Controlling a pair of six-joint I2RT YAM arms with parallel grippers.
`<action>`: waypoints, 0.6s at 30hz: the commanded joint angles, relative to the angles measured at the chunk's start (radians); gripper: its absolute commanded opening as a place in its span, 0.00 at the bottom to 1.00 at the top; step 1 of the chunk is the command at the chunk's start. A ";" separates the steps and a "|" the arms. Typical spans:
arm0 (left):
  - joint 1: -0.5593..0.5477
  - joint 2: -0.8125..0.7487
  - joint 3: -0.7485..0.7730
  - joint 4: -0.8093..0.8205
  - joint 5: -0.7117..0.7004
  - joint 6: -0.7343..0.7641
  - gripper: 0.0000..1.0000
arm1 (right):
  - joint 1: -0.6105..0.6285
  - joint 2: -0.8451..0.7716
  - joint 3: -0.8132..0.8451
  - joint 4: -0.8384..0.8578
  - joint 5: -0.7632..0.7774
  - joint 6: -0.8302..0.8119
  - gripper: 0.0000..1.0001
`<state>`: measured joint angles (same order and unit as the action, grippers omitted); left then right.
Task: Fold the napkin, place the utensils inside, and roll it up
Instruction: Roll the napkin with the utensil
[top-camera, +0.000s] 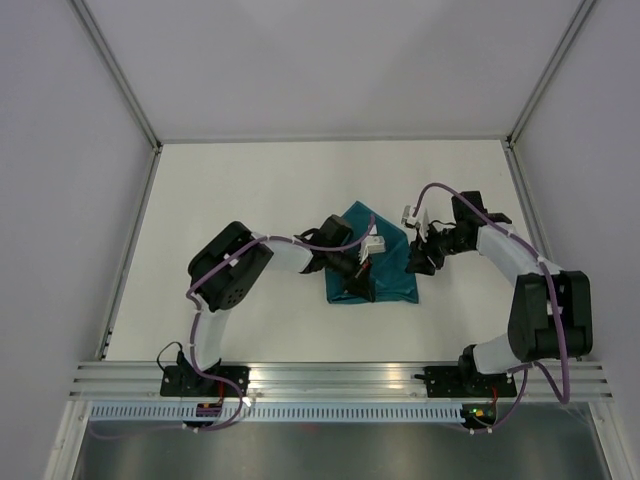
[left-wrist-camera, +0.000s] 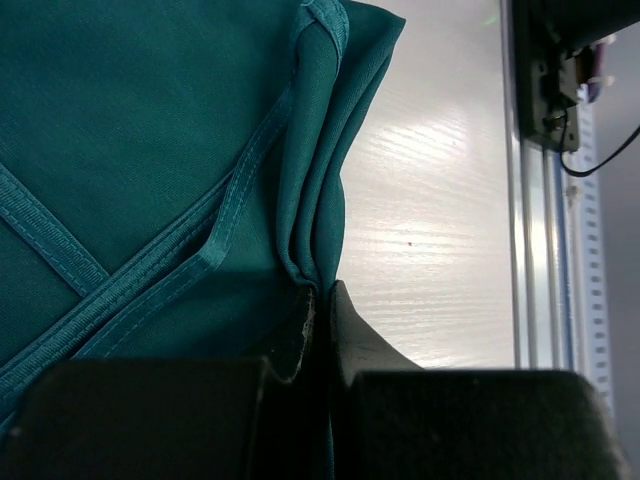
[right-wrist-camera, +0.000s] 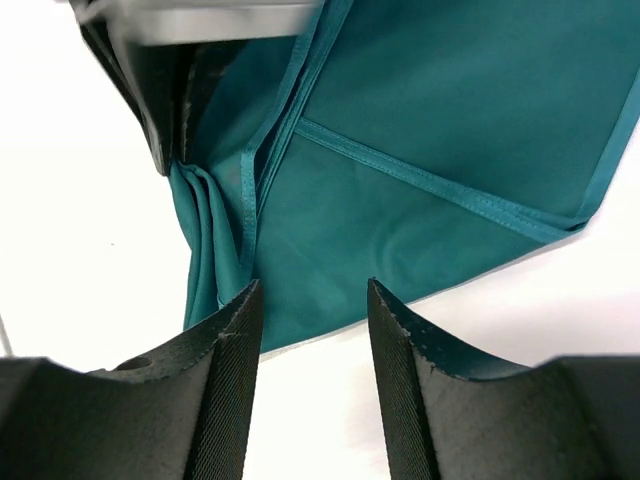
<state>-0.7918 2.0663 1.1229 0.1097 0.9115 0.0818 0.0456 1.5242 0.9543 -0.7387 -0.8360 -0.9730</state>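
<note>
The thin teal fabric napkin (top-camera: 395, 275), lying in layers, is pictured at the middle of the white table (top-camera: 250, 180). A bunched edge is pinched by the left gripper (left-wrist-camera: 322, 300), while the right gripper (right-wrist-camera: 312, 292) is about half open and empty at the napkin's right edge. Folding is judged underway. Next, the pinched layers need to be laid flat.

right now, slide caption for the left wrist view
Left claw shut on the bunched edge of the folded teal napkin on a white table.
</note>
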 joint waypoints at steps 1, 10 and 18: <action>0.017 0.072 0.003 -0.097 0.084 -0.071 0.02 | 0.062 -0.128 -0.131 0.243 0.049 -0.023 0.52; 0.048 0.140 0.049 -0.104 0.147 -0.135 0.02 | 0.335 -0.276 -0.362 0.484 0.230 -0.004 0.57; 0.062 0.173 0.061 -0.102 0.150 -0.163 0.02 | 0.474 -0.269 -0.394 0.515 0.284 0.013 0.57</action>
<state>-0.7330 2.1838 1.1942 0.0734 1.1259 -0.0765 0.4900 1.2705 0.5705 -0.2924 -0.5659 -0.9642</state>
